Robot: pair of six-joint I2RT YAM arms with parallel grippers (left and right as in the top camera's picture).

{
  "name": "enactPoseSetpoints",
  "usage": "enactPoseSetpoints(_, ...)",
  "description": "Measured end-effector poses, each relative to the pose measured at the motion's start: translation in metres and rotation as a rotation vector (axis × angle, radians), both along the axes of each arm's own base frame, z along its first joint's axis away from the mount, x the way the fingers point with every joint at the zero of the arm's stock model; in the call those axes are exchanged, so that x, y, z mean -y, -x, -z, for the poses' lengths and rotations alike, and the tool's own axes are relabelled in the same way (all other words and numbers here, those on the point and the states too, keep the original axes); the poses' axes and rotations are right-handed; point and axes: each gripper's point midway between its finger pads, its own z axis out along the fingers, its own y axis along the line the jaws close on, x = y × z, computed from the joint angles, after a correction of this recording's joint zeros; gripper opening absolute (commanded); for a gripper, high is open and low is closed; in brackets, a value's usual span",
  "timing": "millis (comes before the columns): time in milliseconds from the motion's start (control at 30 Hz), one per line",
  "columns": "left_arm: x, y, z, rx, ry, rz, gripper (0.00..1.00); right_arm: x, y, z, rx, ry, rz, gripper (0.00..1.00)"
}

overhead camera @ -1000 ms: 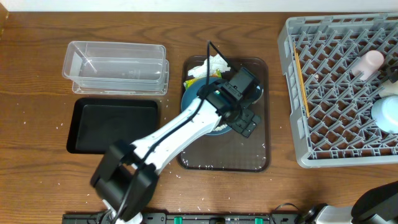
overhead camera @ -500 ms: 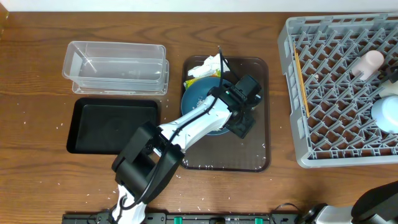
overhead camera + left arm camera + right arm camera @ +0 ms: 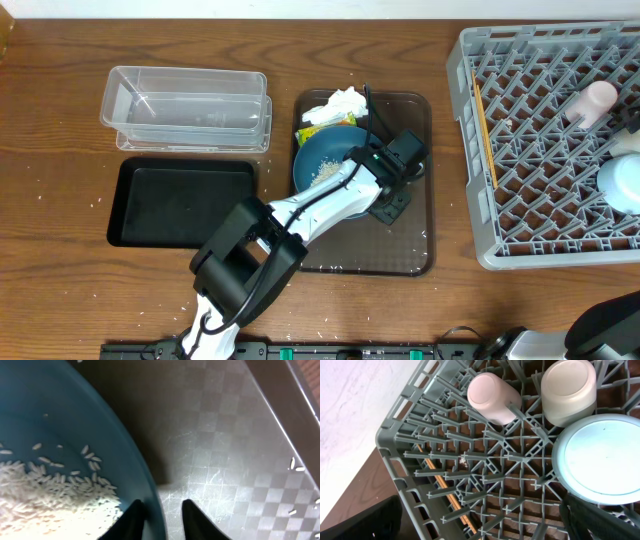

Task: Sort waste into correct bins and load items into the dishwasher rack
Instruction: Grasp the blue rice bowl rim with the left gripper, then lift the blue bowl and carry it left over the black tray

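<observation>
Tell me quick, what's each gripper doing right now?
Left gripper: jaws astride the dark-blue bowl rim; whether they grip it cannot be told.
Right gripper: open, holding nothing.

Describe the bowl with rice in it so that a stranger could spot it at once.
Find the dark brown tray mid-table, left of the big grey rack. In its back left corner sits a large dark-blue bowl, next to a crumpled white napkin. Unlike the light-blue bowl in the rack, it holds a heap of white rice.
</observation>
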Motion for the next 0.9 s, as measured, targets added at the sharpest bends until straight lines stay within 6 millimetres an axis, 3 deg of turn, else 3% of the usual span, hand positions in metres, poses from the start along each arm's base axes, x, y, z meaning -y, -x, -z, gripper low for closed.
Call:
enactPoseSetpoints(233, 0.002, 0.001, 0.0, 0.022, -0.017, 0.013, 0.07, 0.0, 0.0, 0.0, 0.0, 0.0, 0.0, 0.99)
enactPoseSetpoints(533, -0.009, -0.001, -0.006, 0.053, -0.073, -0.04, 0.06, 0.0, 0.0, 0.0, 0.0, 0.0, 0.0, 0.99)
enactPoseSetpoints(667, -0.012, -0.003, -0.026, 0.078, -0.056, -0.076, 0.06, 0.0, 0.0, 0.0, 0.0, 0.0, 0.0, 0.99)
enactPoseSetpoints(900, -0.022, -0.012, -0.08, 0.158, 0.023, -0.186, 0.06, 0.0, 0.0, 0.0, 0.0, 0.0, 0.0, 0.99)
